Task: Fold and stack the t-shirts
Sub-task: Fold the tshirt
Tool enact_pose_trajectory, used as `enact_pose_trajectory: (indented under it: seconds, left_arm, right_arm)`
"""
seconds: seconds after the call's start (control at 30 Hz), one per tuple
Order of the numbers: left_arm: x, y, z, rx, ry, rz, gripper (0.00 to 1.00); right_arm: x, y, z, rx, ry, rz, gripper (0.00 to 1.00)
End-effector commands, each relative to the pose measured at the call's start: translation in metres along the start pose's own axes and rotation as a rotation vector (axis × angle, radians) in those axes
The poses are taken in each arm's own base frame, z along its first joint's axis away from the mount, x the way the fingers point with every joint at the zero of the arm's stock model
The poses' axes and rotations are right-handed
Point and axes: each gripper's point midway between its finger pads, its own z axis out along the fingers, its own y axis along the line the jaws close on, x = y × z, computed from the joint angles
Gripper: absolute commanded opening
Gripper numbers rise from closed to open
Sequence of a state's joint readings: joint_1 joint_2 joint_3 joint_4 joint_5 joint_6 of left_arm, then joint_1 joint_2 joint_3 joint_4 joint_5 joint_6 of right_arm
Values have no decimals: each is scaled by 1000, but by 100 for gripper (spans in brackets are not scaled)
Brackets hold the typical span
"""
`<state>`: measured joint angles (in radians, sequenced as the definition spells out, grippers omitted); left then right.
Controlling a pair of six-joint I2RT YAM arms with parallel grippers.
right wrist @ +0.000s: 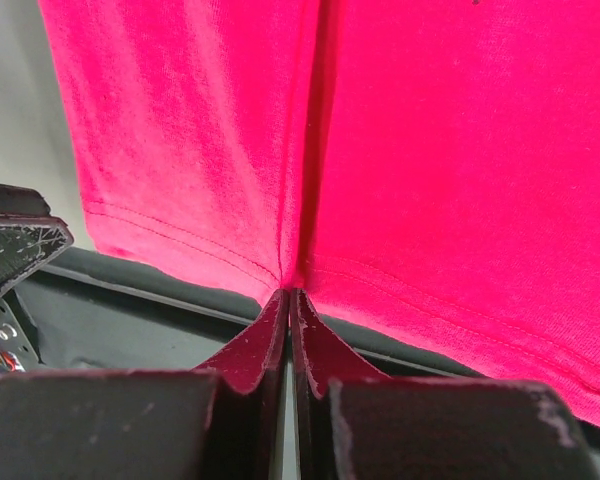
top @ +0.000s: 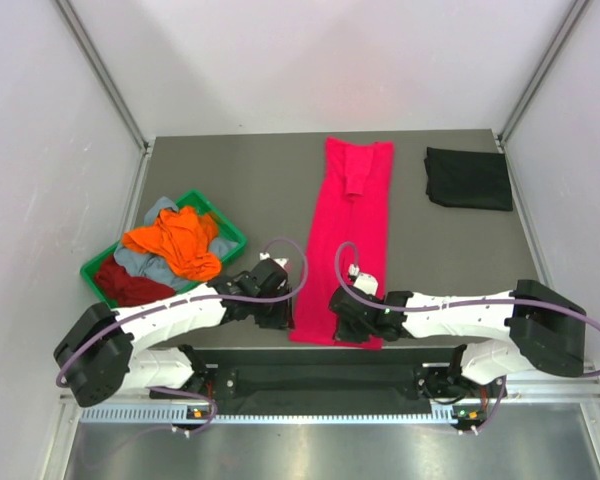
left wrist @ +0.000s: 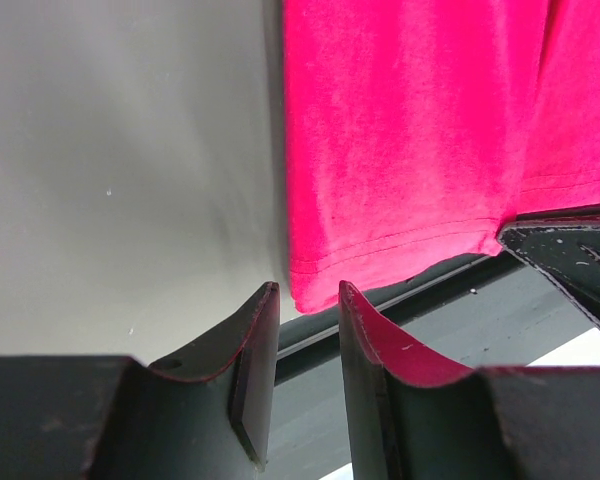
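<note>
Top view: a long pink t-shirt (top: 345, 230) lies flat down the bench (top: 230, 170), its near hem at the front edge. A black t-shirt (top: 468, 178) lies far right.

Left wrist view: the left hand (left wrist: 307, 290) is released, fingers apart, just short of the hem corner.

Right wrist view: the right hand (right wrist: 291, 295) is clenched on the hem.

A lift with only one corner held would likely skew the fold.
</note>
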<state>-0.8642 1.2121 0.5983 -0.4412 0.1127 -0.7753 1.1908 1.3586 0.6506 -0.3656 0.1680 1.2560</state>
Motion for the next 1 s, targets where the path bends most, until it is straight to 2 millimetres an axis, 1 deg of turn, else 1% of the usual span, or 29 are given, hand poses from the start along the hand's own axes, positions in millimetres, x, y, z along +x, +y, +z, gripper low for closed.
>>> enact_pose_trajectory:
  seconds: [0.0, 0.13, 0.33, 0.53, 0.57, 0.73, 0.83, 0.87, 0.9, 0.93, 0.97]
  left_arm:
    - [-5, -7, 3, 36, -11, 18, 35]
    - [-5, -7, 6, 34, -1, 21, 35]
    - [-4, -9, 10, 46, 4, 18, 35]
    - [2, -9, 18, 62, 31, 10, 36]
    - [2, -13, 19, 80, 33, 6, 35]
    - [9, -3, 24, 49, 47, -21, 33]
    - [12, -1, 24, 45, 51, -26, 21]
    - [11, -2, 24, 52, 48, -31, 8]
    - [13, -5, 23, 66, 52, -33, 3]
    - [15, -3, 23, 69, 57, -41, 0]
    - [15, -6, 22, 81, 54, -50, 0]
  right_arm:
    - [-1, 7, -7, -20, -17, -30, 0]
    - [0, 2, -3, -4, -16, -33, 0]
    - [1, 0, -3, -2, -19, -31, 0]
    - [0, -4, -2, 5, -24, -24, 0]
    - [0, -4, -2, 2, -23, -22, 0]
    - [2, -8, -1, 3, -22, -19, 0]
    - [3, -10, 0, 11, -20, -23, 0]
    - [3, -11, 0, 12, -21, -21, 0]
    - [3, -12, 1, 14, -21, -22, 0]
    - [4, -11, 1, 10, -20, -22, 0]
    - [4, -10, 1, 6, -19, -22, 0]
